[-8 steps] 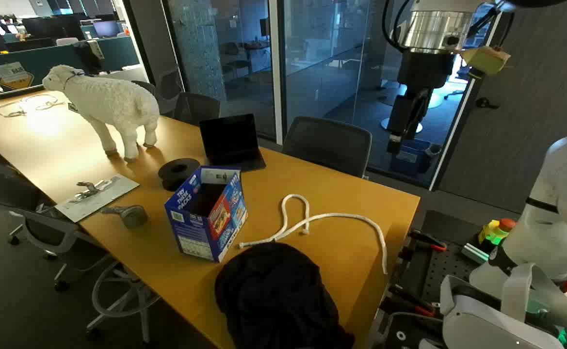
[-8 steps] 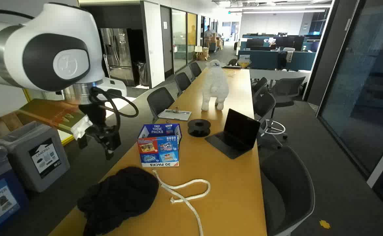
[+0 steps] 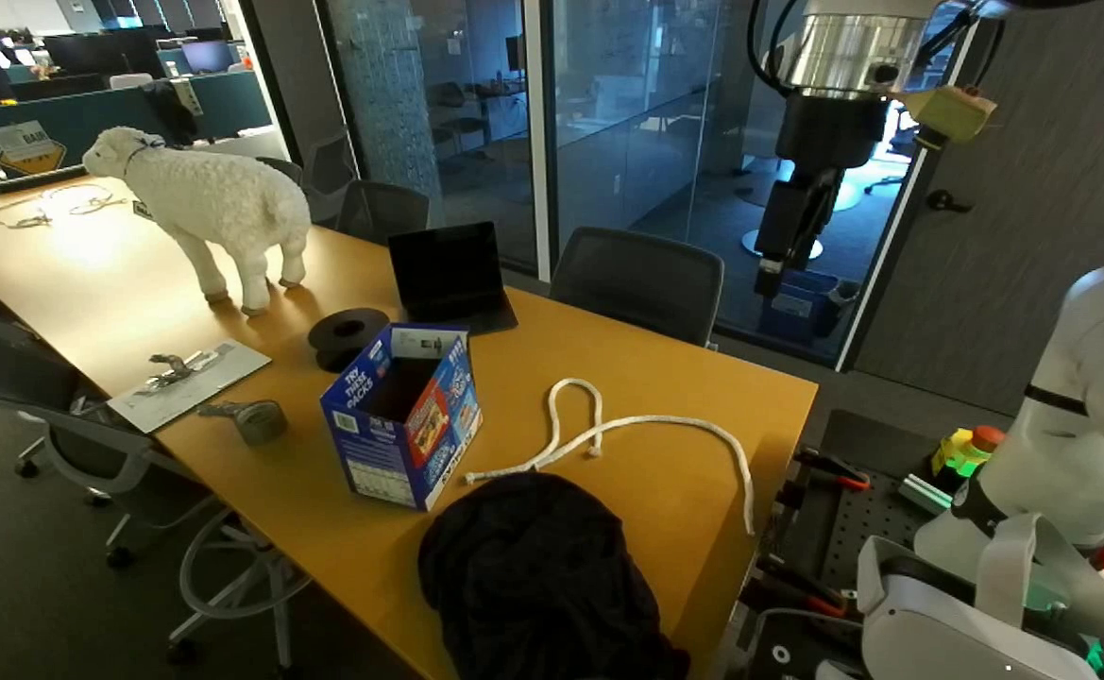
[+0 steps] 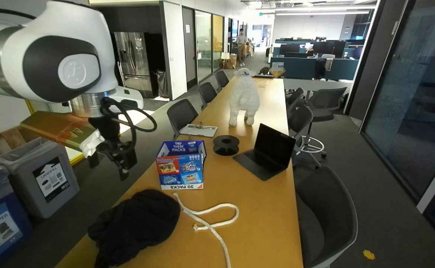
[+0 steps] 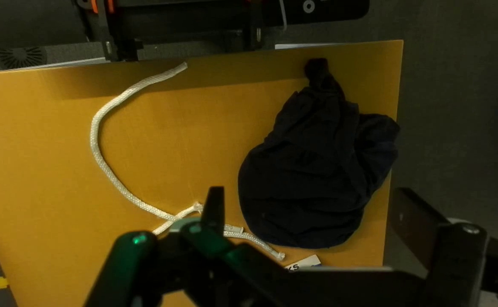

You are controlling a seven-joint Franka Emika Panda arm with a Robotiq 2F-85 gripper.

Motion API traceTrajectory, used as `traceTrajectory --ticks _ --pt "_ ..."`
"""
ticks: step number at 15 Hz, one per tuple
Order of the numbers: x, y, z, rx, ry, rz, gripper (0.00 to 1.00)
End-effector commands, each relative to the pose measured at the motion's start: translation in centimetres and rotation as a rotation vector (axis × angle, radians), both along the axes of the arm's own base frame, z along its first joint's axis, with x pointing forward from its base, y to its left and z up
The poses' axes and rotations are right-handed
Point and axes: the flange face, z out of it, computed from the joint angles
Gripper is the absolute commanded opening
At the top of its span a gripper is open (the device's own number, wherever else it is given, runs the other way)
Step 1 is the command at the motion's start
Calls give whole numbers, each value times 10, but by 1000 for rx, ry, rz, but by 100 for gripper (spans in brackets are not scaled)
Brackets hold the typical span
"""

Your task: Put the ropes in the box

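While the long wooden counter [image 3: 665, 378] runs through both exterior views, you see a white woolly sheep figure [image 3: 221, 203] standing on it, the tallest thing there. Next in bulk comes the black cloth bag [image 3: 542, 586], slumped in a heap near the counter's end. Close to it you have the blue box [image 3: 377, 458], upright, with its top uncovered and its sides printed in bright colours. Near the box stands the black laptop [image 3: 448, 269], its screen raised. Your end effector [image 5: 308, 191] hangs in the air, well above the counter: its jaws are spread wide, it has hold of nothing and it touches nothing. (In the wrist view the jaws show to either side of the bag, but they hang well apart from it.) Farther along, a pale clipboard [image 3: 183, 401] lies flat by the counter's edge, and a black spool [image 3: 334, 340] sits just beside the box. Last and thinnest, your ropes [image 5: 94, 138] lie on the counter, outside the box; they are white, loosely looped and crossing each other. One end reaches toward the counter's edge, and another stretch runs just beside the bag, though you cannot tell whether the two touch.
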Motion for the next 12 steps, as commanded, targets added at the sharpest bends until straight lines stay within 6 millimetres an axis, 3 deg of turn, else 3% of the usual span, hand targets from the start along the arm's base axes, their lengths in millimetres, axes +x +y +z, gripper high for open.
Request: traceTrajectory --ticks 1,4,7,8,12 --pt "6 -3 -25 -49 -8 47 100" --pt "18 -16 -70 -58 -37 88 100" --pt "32 -35 -127 -61 -69 163 100" --pt "56 -44 -135 -44 -74 185 100" --pt "74 -94 -211 34 -63 258 100"
